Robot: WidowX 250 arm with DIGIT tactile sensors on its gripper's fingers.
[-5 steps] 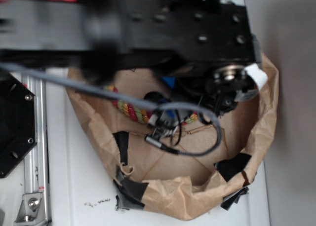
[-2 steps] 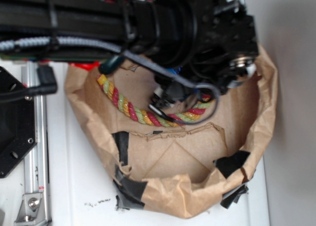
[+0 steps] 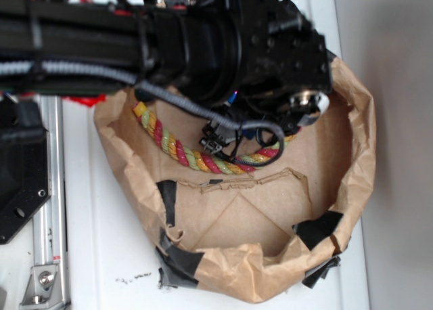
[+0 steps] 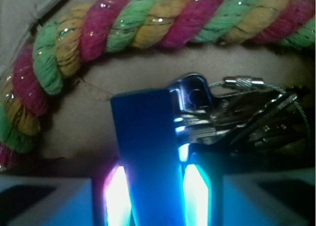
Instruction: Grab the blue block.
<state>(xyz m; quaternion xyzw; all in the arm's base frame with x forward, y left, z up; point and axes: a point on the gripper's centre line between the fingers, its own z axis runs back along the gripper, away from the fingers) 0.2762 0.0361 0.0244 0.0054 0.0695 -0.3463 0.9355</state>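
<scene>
My tool (image 4: 156, 194) clamped on block (image 4: 146, 152), pads (image 4: 117, 195) flanking it; keys (image 4: 232, 120) touching alongside, rope (image 4: 123, 31) beyond, so lift straight.

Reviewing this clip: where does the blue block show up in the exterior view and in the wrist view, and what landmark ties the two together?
Exterior: the blue block is not visible; the black arm covers the spot above the rope.
Wrist: the blue block stands lower centre, between the glowing fingers of the gripper, with metal keys beside it.
Shared landmark: the multicoloured rope, curving behind the gripper.
</scene>
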